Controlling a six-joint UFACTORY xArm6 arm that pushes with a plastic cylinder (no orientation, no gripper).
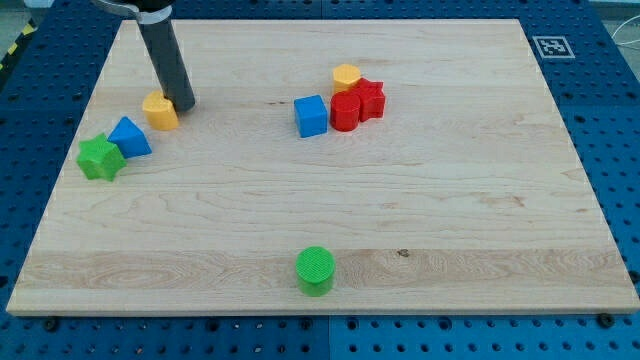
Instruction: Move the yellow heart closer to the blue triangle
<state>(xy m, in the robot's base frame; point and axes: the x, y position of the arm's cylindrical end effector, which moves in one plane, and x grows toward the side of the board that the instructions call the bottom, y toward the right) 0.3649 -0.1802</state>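
Observation:
The yellow heart (160, 110) lies near the board's upper left. The blue triangle (129, 137) sits just below and left of it, a small gap apart. My tip (184, 103) stands on the board right beside the heart's right edge, touching it or nearly so. The dark rod rises from there toward the view's top left.
A green star (100, 157) touches the blue triangle's left side. A blue cube (311, 116), a red cylinder (345, 111), a red star (370, 99) and a yellow hexagon (346, 75) cluster at top centre. A green cylinder (315, 271) stands near the bottom edge.

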